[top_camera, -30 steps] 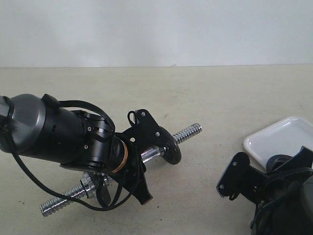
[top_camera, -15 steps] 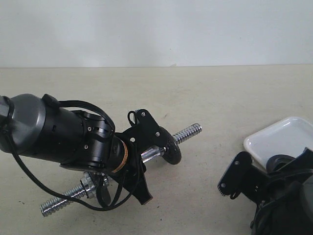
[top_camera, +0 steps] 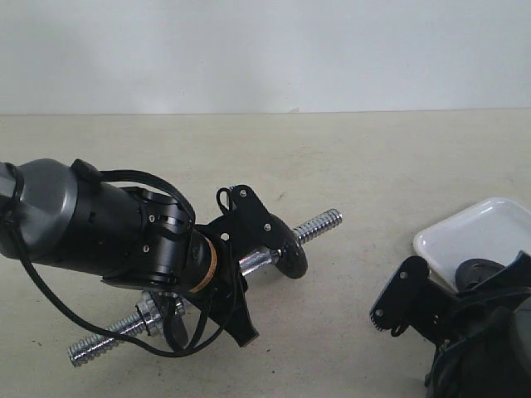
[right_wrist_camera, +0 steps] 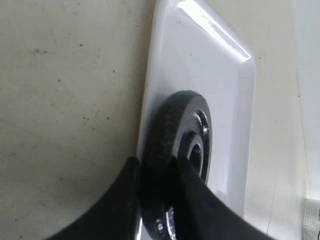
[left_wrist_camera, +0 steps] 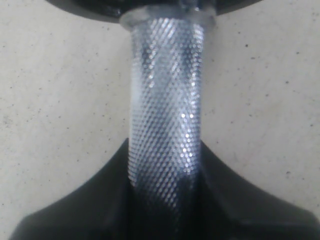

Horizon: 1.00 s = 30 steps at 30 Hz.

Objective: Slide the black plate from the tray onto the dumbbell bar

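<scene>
Backdrop: plain pale wall (top_camera: pixel 265 50), unmarked, evenly lit, filling the upper part of the exterior view. Work surface (top_camera: pixel 398 157): flat matte beige top with fine dark speckling (clearest in the wrist views), meeting the wall along a straight horizontal line. Light soft, shadows faint.

bar (top_camera: pixel 320 224) slanting at left of table (top_camera: pixel 373 149), clamped mid-length in left gripper (top_camera: pixel 247 267), disc (top_camera: pixel 292 254) on bar just right of that gripper, tray (top_camera: pixel 465 228) at far right, plate (right_wrist_camera: pixel 175 130) in tray, rim pinched in right gripper (right_wrist_camera: pixel 160 202)
</scene>
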Available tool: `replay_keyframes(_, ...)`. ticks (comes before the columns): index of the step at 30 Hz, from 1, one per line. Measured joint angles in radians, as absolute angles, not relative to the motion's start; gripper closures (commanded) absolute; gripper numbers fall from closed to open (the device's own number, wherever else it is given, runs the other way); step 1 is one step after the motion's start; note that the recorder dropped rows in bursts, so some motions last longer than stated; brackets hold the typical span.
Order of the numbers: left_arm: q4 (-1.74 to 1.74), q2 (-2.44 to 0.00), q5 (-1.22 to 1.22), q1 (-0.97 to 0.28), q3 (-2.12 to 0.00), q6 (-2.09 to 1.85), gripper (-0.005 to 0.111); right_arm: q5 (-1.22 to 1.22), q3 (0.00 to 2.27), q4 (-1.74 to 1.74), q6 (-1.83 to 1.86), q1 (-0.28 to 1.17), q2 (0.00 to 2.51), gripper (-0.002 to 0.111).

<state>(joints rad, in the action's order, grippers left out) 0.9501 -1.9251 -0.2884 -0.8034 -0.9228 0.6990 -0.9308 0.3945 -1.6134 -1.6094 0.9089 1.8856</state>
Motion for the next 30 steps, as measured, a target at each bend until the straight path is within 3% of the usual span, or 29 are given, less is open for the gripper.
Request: replay_keyframes(30, 0.95, -1.925, -0.29, -0.803, -0.923, 0.699, 0.103, -0.943, 0.394, -1.586, -1.634, 0.909, 1.883, 0.108)
